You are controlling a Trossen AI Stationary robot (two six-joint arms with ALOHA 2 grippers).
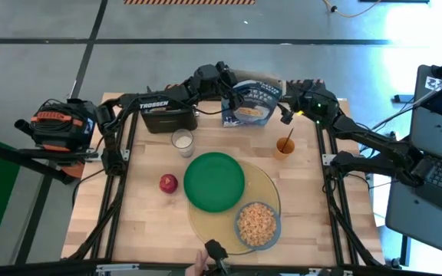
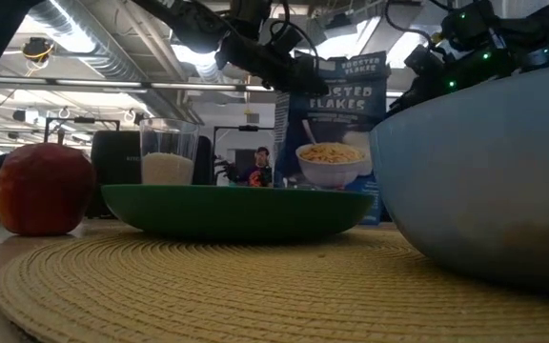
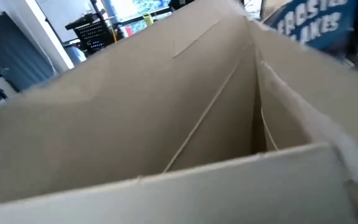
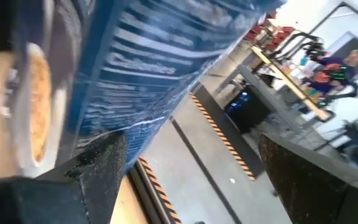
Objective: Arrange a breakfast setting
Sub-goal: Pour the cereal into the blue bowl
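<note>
Most of the setting looks laid. Large round woven yellow mat (image 1: 271, 184) sits on the wooden table (image 1: 144, 222), with the round green plate (image 1: 214, 180) overlapping its far-left edge and the smaller blue-grey bowl (image 1: 258, 224), full of cereal, on its near-right part. Red apple (image 1: 168, 183) lies just left of the plate, touching or nearly so. Clear glass of milk (image 1: 182, 141) stands behind the plate, and the orange cup with a stick in it (image 1: 285, 146) is off to the right, well apart from the mat.

Blue cardboard cereal box (image 1: 252, 103) stands upright at the table's far edge with both arms at it. Left gripper (image 1: 222, 77) is at the box's top left; its wrist view looks straight into the open box. Right gripper (image 4: 191, 180) is at the box's right side, fingers spread with the box against one finger, not clamped. Left fingers: cannot tell.

No toast visible in any view. Judgement: cereal poured, box being put down or released; remaining are the toast and maybe tidying the cup.
</note>
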